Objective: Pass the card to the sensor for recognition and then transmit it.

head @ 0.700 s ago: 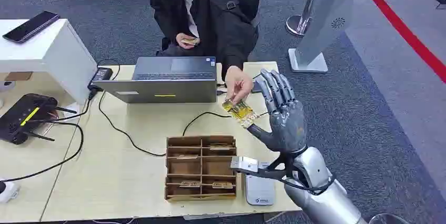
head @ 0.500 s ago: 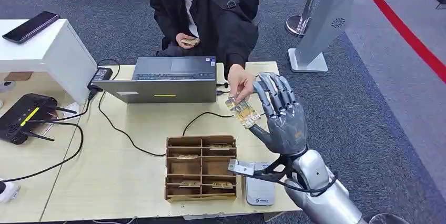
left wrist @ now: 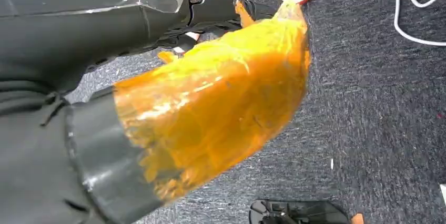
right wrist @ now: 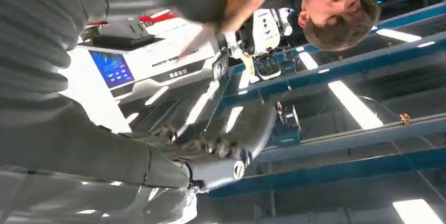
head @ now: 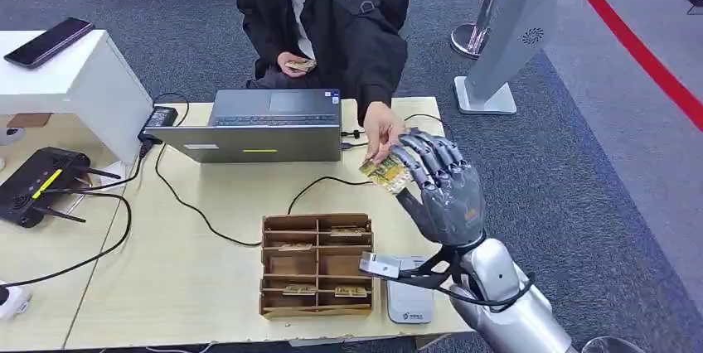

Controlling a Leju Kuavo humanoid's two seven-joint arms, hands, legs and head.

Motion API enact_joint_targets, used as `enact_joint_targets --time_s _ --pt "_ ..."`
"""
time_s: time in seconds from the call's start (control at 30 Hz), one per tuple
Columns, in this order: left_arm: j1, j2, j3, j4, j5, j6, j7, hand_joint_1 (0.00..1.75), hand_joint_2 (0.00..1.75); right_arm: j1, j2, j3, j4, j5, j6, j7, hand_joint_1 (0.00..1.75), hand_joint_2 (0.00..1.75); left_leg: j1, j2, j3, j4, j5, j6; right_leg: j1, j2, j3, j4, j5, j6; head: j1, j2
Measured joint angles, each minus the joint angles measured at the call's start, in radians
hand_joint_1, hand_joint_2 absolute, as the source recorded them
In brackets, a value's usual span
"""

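Card reader (head: 409,302): a grey-white sensor pad lying flat at the near edge of the tabletop (head: 207,287), towards its right corner, partly under the robot's forearm; nothing rests on it.
Sorting box (head: 317,265): a brown cardboard organiser with open compartments, just left of the reader; a few small cards lie in some cells.
Right hand (head: 441,185): raised above the right side of the tabletop, palm towards the person. Over the last half second its fingers have curled from a wide upright spread down onto the card; they now bend over its edge, but whether they actually clamp it I cannot tell.
Card (head: 383,172): yellow-patterned, in the air between the robot's fingertips and the person's hand (head: 381,132), which pinches its far end. It has been brought closer into the robot's hand than before.
Laptop (head: 259,129): grey, at the far edge, cables trailing from it.
Left hand: cannot tell its state; the left wrist view is blocked by an orange-wrapped shape.
Meaning: the handover looks nearly closed, with the card not yet released; presenting it to the reader comes next.
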Motion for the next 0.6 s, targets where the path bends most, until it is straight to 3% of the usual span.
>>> enact_joint_targets --time_s 0.3,0.6 --pt "0.000 0.000 0.000 0.000 0.003 0.001 0.000 0.00 0.00 0.003 0.000 0.000 -0.002 -0.003 -0.004 0.002 1.68 1.75 0.000 0.000 0.000 0.000 0.000 0.000 0.000 0.000 0.000 0.000 0.000 0.000 0.000 0.000" --pt "0.001 0.000 0.000 0.000 0.005 0.002 0.000 0.00 0.00 0.015 0.000 -0.002 -0.014 -0.027 -0.014 -0.012 1.75 1.75 0.000 0.000 0.000 0.000 0.000 0.000 0.000 0.000 0.000 0.000 0.000 0.000 0.000 0.000"
